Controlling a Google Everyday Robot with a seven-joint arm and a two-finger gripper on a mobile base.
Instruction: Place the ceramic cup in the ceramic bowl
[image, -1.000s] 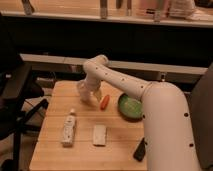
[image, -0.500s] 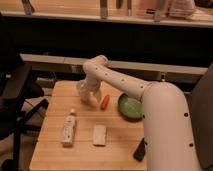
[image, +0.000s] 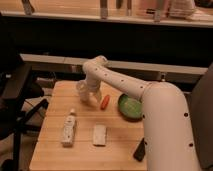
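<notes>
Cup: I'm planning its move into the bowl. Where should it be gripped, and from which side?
Probably across the upper wall of the cup, from above, where the gripper hovers close beside it. It looks upright and narrows toward its base, so jaws set near the rim should slip least.

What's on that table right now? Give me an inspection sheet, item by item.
Surface: wooden table.
Job's things: ceramic cup at back, beside the gripper; ceramic bowl at right, looks empty.
Clutter: orange carrot-like item, white bottle lying down, white block, dark object at the front edge.
Gripper: gripper low at the cup; contact unclear.
Cables: nothing seen.
Surroundings: black chair left, counter behind.
</notes>
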